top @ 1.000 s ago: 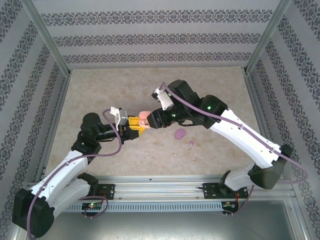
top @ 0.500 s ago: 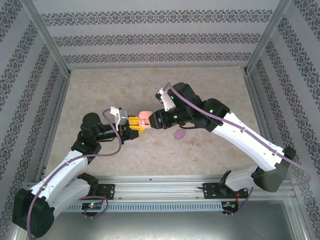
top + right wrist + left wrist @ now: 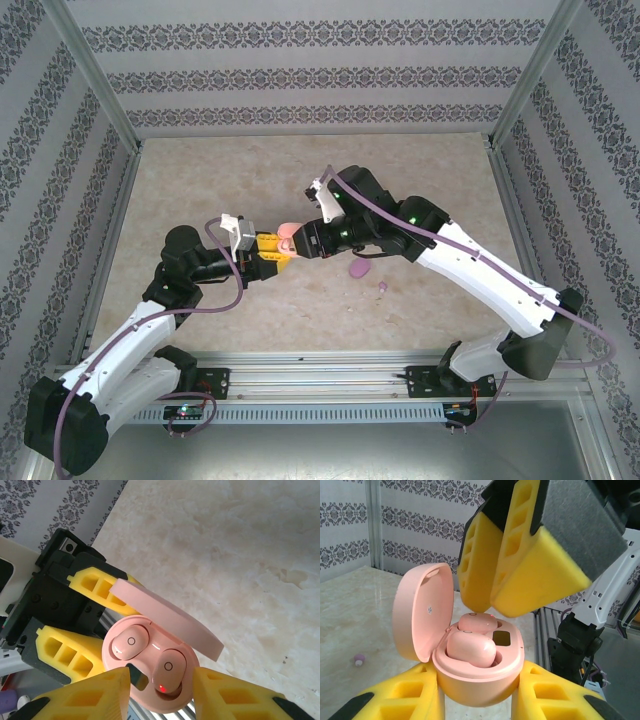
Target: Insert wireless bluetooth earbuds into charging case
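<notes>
Left fingers [image 3: 400, 697] [image 3: 268, 247]: are clamping the pink charging case [image 3: 480, 677] [image 3: 150, 680] [image 3: 286, 236] by its lower shell, one finger on each side, with the lid [image 3: 422, 610] [image 3: 165, 622] standing open.

Right fingers [image 3: 520, 575] [image 3: 85, 700] [image 3: 308, 240]: are hovering just above the open case, tips pointing down at it, parted and gripping nothing.

Pink earbuds: two are sitting side by side in the case's wells, both about equally near the lid's hinge. Both are lying between the left fingers and directly under the right fingertips. A small red light [image 3: 161, 687] is glowing on one of the buds.

Purple case [image 3: 359, 268]: is lying closed on the desk [image 3: 300, 180], near the right fingers, on the side away from the left fingers.

Purple earbud [image 3: 382, 288]: one tiny bud is lying loose on the desk just beside the purple case, apart from both sets of fingers.
</notes>
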Available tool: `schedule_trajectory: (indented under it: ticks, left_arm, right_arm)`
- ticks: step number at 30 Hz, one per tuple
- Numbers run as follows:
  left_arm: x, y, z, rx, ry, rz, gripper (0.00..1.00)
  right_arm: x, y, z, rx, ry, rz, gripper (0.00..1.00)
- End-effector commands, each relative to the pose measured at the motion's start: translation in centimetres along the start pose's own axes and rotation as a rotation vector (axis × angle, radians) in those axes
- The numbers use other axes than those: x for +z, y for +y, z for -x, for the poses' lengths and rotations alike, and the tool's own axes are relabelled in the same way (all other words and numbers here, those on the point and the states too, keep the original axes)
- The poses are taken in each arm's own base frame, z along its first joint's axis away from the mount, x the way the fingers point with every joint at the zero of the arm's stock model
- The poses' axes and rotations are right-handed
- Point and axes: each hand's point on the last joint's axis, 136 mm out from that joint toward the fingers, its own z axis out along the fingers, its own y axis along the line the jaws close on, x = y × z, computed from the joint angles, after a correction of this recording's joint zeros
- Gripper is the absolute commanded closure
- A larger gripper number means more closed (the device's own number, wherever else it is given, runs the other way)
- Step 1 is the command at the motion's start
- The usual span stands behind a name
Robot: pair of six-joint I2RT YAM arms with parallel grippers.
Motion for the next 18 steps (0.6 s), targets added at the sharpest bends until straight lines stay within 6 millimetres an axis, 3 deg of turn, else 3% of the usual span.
schedule_trajectory:
  ticks: [1, 6, 13, 18]
  left_arm:
    - [-0.1, -1.0, 0.6, 0.033, -0.025, -0.032, 0.69]
    - [-0.1, -1.0, 0.6, 0.032, -0.023, -0.032, 0.69]
    - [-0.1, -1.0, 0.8, 0.034, -0.026, -0.032, 0.69]
    - [-0.1, -1.1, 1.2, 0.041, -0.030, -0.035, 0.69]
  right_arm:
    - [0.1, 1.0, 0.1, -0.006, 0.005, 0.033, 0.62]
    - [-0.4, 1.3, 0.5, -0.017, -0.013, 0.038, 0.63]
    - [-4.0, 1.3, 2.5, -0.049, -0.151, 0.006, 0.61]
    - [-5.8, -0.3, 4.4, 0.003, -0.250, -0.021, 0.59]
